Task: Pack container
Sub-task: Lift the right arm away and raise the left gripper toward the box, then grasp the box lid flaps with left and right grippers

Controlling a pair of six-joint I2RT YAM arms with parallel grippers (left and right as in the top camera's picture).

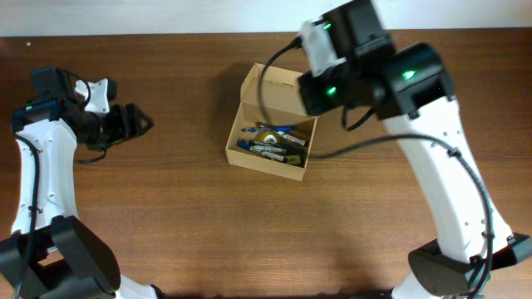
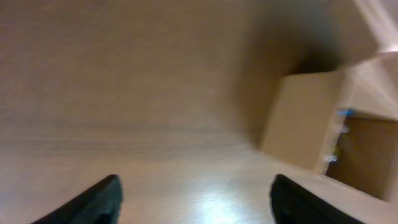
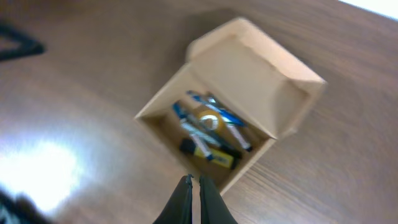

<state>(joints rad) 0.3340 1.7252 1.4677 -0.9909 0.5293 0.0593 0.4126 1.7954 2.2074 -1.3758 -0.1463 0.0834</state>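
Observation:
The tan cardboard container (image 1: 264, 164) stands open at the table's middle, its flap lid (image 1: 271, 88) raised at the far side. Inside lie several markers (image 1: 274, 150) and a roll of tape (image 1: 268, 137). The right wrist view shows the same container (image 3: 245, 65) from above, with the tape roll (image 3: 208, 119) and a yellow-and-black marker (image 3: 209, 153). My right gripper (image 3: 194, 182) is shut and empty, hovering high above the container's lid side. My left gripper (image 1: 138, 123) is open and empty, well to the left of the container. In the left wrist view, its fingers (image 2: 196, 200) are spread over bare table and the container (image 2: 303, 118) lies ahead to the right.
The brown wooden table (image 1: 166, 208) extends all round the container. Its far edge meets a pale wall (image 1: 166, 15). A black cable (image 1: 274, 62) from the right arm hangs over the container's lid.

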